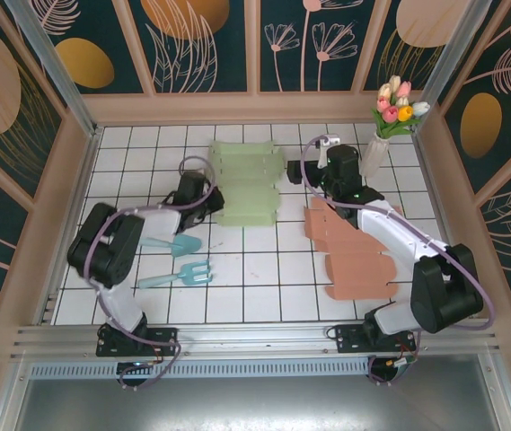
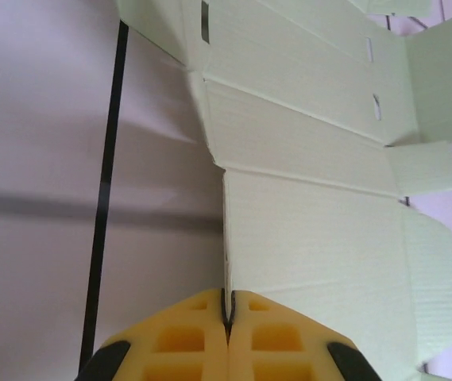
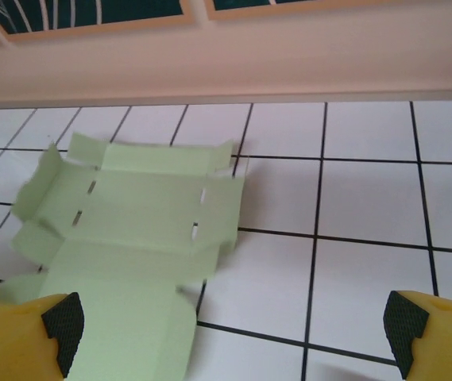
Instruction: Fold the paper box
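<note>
**Green paper box (image 1: pixel 248 184) lies flat near the table's (image 1: pixel 264 278) far edge, pinched at its left side.**
Top view: the left gripper (image 1: pixel 208 201) meets the sheet's left edge and the right gripper (image 1: pixel 298 171) is at its right edge. Left wrist: the yellow jaws are clenched on the rim of the thin card. It looks light, floppy and easily creased, so it is best held beside the scored folds. Right wrist: 2 fingers (image 3: pixel 27 333) are spread wide and empty above matte, slotted panels.

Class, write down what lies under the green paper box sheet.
The white tiled table shows around the green sheet. The left gripper pinches its edge. Anything beneath is covered.
</note>
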Available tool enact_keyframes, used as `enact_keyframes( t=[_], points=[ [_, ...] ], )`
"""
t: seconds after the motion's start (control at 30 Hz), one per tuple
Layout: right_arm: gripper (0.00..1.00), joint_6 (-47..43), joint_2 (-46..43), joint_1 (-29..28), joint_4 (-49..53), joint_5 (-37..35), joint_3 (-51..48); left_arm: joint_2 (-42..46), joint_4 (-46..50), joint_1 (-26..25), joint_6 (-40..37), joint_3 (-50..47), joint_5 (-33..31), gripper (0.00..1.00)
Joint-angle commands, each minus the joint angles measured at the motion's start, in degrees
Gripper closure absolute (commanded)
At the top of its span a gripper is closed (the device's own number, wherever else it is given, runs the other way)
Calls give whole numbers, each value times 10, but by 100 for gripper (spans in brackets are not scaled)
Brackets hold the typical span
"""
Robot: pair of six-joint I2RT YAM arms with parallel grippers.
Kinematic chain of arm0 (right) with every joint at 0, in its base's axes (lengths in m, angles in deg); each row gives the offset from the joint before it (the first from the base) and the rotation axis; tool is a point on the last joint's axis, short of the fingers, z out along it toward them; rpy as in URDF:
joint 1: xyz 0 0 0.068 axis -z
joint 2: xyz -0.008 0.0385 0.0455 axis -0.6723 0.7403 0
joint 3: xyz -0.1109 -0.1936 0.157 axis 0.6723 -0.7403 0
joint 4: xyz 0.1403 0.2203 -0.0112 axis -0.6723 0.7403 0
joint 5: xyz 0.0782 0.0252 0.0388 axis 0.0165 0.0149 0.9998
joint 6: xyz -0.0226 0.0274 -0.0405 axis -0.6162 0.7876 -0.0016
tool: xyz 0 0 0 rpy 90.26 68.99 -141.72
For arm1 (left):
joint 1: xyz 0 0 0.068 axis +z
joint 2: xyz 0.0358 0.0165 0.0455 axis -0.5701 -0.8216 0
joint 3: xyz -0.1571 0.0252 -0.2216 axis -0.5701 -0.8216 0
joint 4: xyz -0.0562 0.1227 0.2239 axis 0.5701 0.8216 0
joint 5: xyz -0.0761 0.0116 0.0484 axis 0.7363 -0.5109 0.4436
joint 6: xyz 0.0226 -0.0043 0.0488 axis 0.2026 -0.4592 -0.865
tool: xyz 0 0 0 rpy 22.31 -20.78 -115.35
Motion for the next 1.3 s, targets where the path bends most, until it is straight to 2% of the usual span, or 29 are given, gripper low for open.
enact_keyframes(
  t=[0.0, 0.1, 0.13, 0.23, 0.3, 0.37, 0.5, 0.63, 0.73, 0.9, 1.17, 1.27],
  points=[
    [1, 5, -32, -19, 17, 0, 14, 59, -96, -33, 39, -94, 0, 100],
    [1, 11, -46, -36, 22, -7, 2, 97, -134, -66, 53, -156, 0, 100],
    [1, 13, -51, -42, 21, -10, -4, 109, -135, -74, 53, -166, 0, 95],
    [1, 20, -64, -56, 20, -16, -22, 164, -103, -81, 38, -177, -44, 55],
    [1, 20, -71, -63, 26, -22, -28, 205, -43, -80, 15, -162, -127, 42],
    [1, 17, -78, -69, 32, -30, -31, 219, -10, -70, -8, -136, -152, 36],
    [1, 9, -94, -70, 35, -44, -34, 157, -2, -15, -22, -68, -74, 40],
    [1, -6, -106, -70, 44, -57, -36, 60, 2, 11, -41, 9, -23, 43],
    [1, -14, -117, -70, 38, -75, -47, 5, 24, 13, -56, 63, -27, 42],
    [1, -27, -106, -70, 32, -86, -47, -51, 91, 13, -93, 141, -83, 40],
    [1, -36, -57, -70, 36, -64, -27, -87, 94, 13, -111, 138, -92, 44],
    [1, -41, -42, -70, 36, -44, -22, -91, 78, 13, -116, 134, -64, 50]
  ],
)
